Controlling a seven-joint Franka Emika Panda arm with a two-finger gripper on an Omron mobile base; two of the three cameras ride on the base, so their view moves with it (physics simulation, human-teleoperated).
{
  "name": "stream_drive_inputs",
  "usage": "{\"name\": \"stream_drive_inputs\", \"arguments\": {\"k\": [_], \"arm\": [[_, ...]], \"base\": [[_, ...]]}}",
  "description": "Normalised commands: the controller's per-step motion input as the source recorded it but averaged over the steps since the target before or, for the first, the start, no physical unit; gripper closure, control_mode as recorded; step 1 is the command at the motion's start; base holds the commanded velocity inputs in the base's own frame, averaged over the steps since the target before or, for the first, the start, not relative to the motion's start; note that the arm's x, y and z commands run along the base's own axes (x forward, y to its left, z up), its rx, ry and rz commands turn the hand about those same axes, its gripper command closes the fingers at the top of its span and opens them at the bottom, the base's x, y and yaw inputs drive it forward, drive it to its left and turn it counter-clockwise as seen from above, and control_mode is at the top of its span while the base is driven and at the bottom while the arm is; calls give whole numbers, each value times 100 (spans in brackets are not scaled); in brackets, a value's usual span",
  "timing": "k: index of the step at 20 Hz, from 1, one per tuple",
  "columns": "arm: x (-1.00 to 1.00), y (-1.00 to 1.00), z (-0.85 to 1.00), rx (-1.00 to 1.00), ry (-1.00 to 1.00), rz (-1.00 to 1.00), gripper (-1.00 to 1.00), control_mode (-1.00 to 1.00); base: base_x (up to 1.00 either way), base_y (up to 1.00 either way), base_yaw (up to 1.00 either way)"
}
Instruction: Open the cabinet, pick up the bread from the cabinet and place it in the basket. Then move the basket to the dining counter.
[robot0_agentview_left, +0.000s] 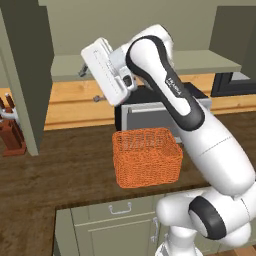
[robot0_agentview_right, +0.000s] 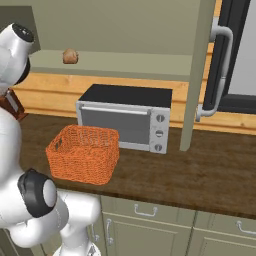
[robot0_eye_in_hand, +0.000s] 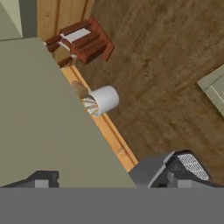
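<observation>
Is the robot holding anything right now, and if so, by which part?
Nothing is held. The gripper has its jaws open and empty, and the bread sits on the cabinet shelf.

surface: dark wood-grain top (robot0_agentview_right: 200, 175) | backsplash: pale wood planks (robot0_agentview_left: 75, 102) | base units: grey-green drawers (robot0_agentview_right: 150, 220), silver handles | appliance: toaster oven (robot0_agentview_right: 127, 117) | left corner: knife block (robot0_agentview_left: 10, 135) | white utensil holder (robot0_eye_in_hand: 104, 99)

Orange woven wicker on the basket (robot0_agentview_left: 146, 157). Behind the basket, silver front and black top on the toaster oven (robot0_agentview_right: 125, 117). Under the basket, dark brown wood grain on the worktop (robot0_agentview_right: 200, 175); grey-green on the drawers (robot0_agentview_right: 150, 215) below. Above the basket, grey-green cabinet (robot0_agentview_right: 120, 30) with golden-brown bread (robot0_agentview_right: 70, 56). Left of the basket, reddish-brown knife block (robot0_agentview_left: 11, 136).
</observation>
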Motion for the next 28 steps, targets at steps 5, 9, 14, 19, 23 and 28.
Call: {"name": "stream_drive_inputs", "arguments": {"k": [5,9,14,19,23,28], "arm": [[26,-100,-49,-5,-10,17,-100,-100],[1,-64,-57,-52,-28,39,-100,-100],[0,-71,-48,-66,-33,39,-100,-100],[0,-57,-46,-66,-42,23,-100,-100],[28,-21,13,-23,-63,1,-100,-100],[23,-4,60,-4,-75,0,-100,-100]], "base": [[0,0,0],[0,0,0],[0,0,0],[0,0,0],[0,0,0],[0,0,0]]}}
